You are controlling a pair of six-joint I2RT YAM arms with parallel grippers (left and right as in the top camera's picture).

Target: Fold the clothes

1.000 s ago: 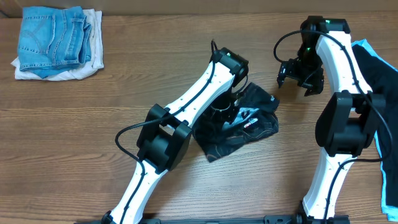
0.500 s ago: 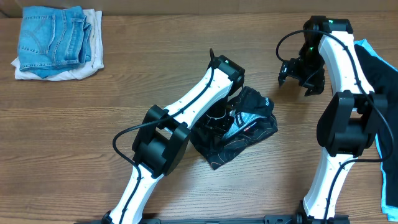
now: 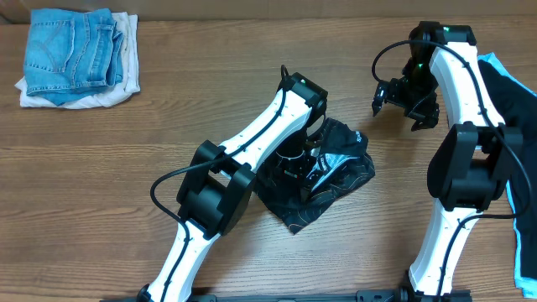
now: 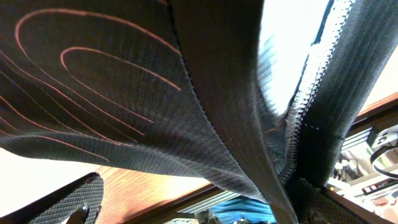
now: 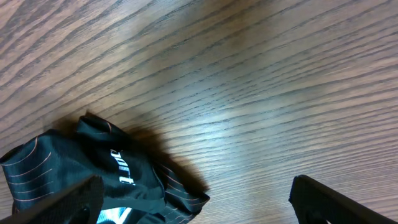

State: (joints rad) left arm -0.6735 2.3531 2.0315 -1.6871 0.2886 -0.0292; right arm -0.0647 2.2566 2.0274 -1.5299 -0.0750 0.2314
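The left arm and right arm have smooth white shells set between bulky, rounded black joints. A thin black cable loops out beside each arm. A small green light glows near the right wrist. The fingers are black and finely ribbed.

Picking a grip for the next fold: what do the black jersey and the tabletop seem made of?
The black jersey looks like a thin synthetic sports knit, probably polyester: matte and finely ribbed, with an overlocked seam. The tabletop is wood or wood-look laminate, showing brown grain lines and a soft sheen; I can't tell which.
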